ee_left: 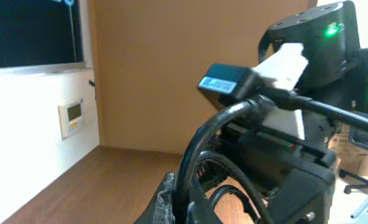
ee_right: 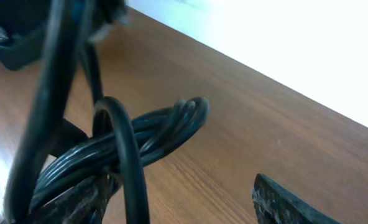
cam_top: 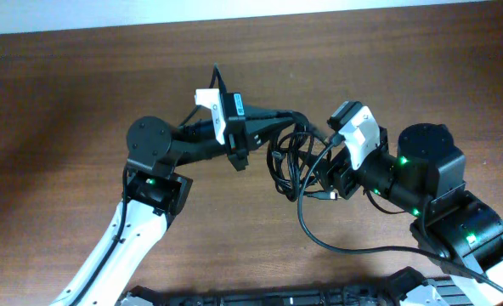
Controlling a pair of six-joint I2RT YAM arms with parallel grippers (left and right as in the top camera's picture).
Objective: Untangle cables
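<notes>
Cables [ee_right: 140,140], a black coil of several strands, fill the right wrist view. They lie against one finger [ee_right: 78,199] of the right gripper [ee_right: 178,190], whose jaws stand wide apart with nothing clamped. From overhead, the coil sits between both grippers near the middle of the table [cam_top: 81,76]. The left gripper [cam_top: 292,129] is closed on a loop that arches up past its wrist camera.

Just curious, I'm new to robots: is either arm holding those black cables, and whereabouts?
The left end effector pinches the cables at a loop on the coil's edge; the right end effector is open.
</notes>
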